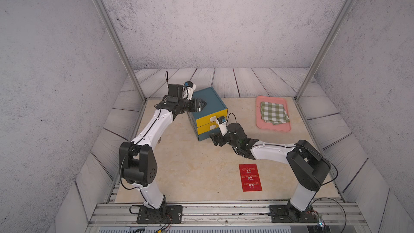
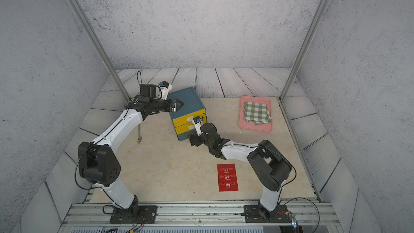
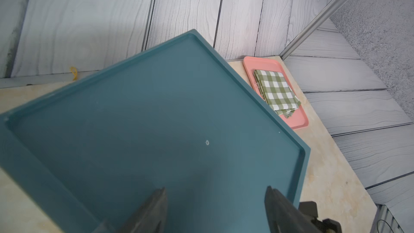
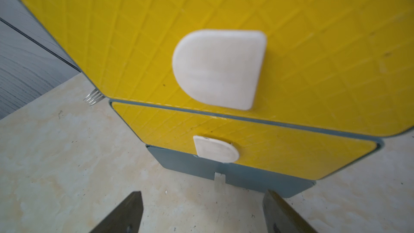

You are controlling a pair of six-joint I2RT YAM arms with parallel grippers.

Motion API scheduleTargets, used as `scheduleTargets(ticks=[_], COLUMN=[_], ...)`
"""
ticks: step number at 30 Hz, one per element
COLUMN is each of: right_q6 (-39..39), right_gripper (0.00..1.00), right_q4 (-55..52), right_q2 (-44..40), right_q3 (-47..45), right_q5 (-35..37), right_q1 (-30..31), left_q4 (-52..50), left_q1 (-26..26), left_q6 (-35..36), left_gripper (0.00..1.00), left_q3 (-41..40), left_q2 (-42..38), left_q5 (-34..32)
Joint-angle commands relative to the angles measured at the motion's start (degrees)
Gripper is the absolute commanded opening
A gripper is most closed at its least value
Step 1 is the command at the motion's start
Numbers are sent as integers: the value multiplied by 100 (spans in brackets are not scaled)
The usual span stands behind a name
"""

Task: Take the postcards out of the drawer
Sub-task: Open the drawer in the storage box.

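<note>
There the postcards (image 1: 250, 177) lie, one flat red rectangle on the desk (image 1: 190, 171) near its front edge, well apart from the blue cabinet (image 1: 210, 99). The left jaws hover over the cabinet's top, spread wide and empty. The right jaws, just as wide with nothing between them, face the lower yellow drawer (image 4: 291, 151).

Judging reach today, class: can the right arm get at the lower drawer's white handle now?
Probably yes: the right arm holds its jaws open facing the white handle, only bare tabletop between.
</note>
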Motion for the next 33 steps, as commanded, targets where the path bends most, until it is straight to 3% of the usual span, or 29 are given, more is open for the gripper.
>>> scheduleTargets(ticks=[1,13,33], right_q6=[-59,-184,-357], right_gripper=[88,88,85], right_q4=[785,1229,2645], right_q2=[340,948,1700], right_q3=[-77,157,55], right_q5=[487,1411,2141], right_q1=[58,368,491], left_q4=[86,160,238], left_q1=[-32,-77,-165], left_q6=[32,102,21], left_gripper=[75,75,75], left_q3=[30,-292,-563], left_q2=[47,138,173], left_q5=[134,-57,-15])
